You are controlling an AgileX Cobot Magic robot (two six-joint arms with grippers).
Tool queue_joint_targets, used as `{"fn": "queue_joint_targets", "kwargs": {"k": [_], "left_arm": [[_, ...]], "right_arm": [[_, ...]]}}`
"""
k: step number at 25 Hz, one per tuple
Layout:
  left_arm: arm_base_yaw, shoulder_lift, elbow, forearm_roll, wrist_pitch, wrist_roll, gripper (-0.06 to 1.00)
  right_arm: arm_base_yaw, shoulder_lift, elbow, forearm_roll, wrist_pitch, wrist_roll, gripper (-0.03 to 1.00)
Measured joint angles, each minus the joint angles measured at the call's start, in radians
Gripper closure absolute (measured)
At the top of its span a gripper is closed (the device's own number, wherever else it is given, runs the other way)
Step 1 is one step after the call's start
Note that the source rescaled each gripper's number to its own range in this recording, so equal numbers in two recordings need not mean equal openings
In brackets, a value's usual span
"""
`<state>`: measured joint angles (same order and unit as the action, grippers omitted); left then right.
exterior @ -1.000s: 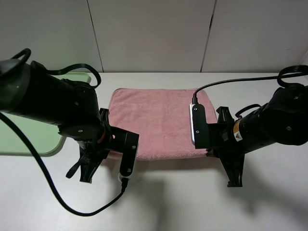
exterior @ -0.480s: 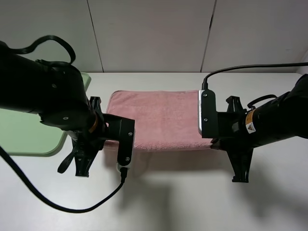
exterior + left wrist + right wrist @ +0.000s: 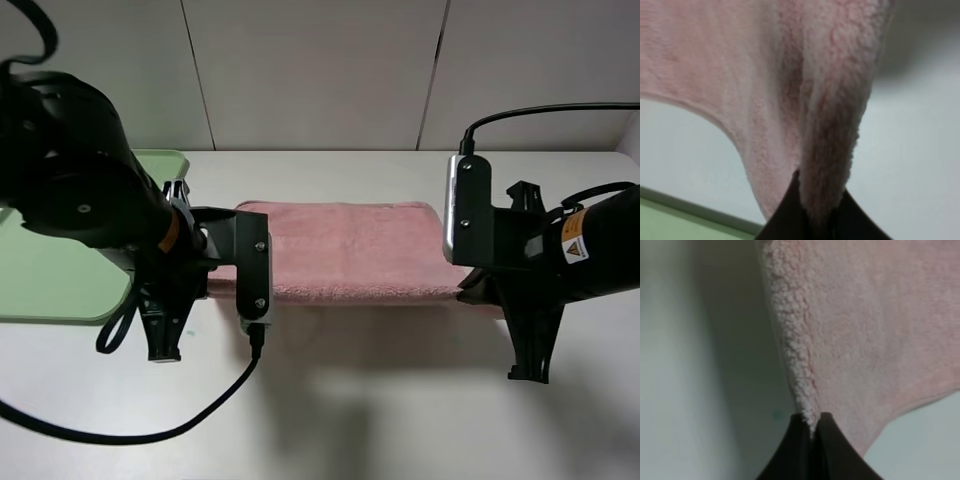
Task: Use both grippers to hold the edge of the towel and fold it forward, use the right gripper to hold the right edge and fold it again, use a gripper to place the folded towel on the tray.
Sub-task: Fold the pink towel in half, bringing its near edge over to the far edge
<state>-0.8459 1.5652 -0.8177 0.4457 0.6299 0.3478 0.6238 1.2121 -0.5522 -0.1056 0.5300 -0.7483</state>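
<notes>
The pink towel (image 3: pixel 350 245) hangs lifted between both arms, its near edge raised above the white table (image 3: pixel 350 420). My left gripper (image 3: pixel 812 220) is shut on the towel's left near corner (image 3: pixel 830 130). My right gripper (image 3: pixel 812 432) is shut on the right near corner (image 3: pixel 795 380). In the exterior view the fingertips are partly hidden behind the arm bodies, the left arm (image 3: pixel 210 265) and the right arm (image 3: pixel 500 245). The light green tray (image 3: pixel 50 270) lies at the left, partly behind the left arm.
A black cable (image 3: pixel 120 430) loops across the table in front of the left arm. A grey panelled wall (image 3: pixel 320 70) stands behind the table. The green tray edge shows in the left wrist view (image 3: pixel 690 220).
Both grippers have risen with the towel's near edge. The towel now looks narrower front to back and casts a shadow on the table.
</notes>
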Motion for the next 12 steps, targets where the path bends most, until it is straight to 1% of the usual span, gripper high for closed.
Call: {"fn": "queue_joint_targets", "kwargs": {"k": [3,5,8,9,10,12], "left_arm": [[-0.003,-0.04,0.0,-0.027,0.027,0.0,0.94],[-0.02,-0.06,0.0,-0.034,0.049,0.0,0.94],[-0.076,-0.08,0.0,-0.031,0.088,-0.01,0.94],[-0.116,-0.085,0.0,-0.029,0.106,-0.033,0.94],[-0.138,-0.085,0.0,-0.026,0.114,-0.056,0.94],[-0.165,-0.085,0.0,-0.024,0.124,-0.091,0.94]], "right_arm": [[0.0,-0.046,0.0,0.025,0.035,0.0,0.97],[0.0,-0.072,0.0,0.036,0.061,0.0,0.97],[0.0,-0.109,-0.001,0.048,0.11,0.001,0.97],[0.0,-0.121,-0.001,0.051,0.128,0.005,0.97],[0.0,-0.132,-0.001,0.053,0.144,0.009,0.97],[0.0,-0.154,-0.001,0.057,0.168,0.027,0.97]]}}
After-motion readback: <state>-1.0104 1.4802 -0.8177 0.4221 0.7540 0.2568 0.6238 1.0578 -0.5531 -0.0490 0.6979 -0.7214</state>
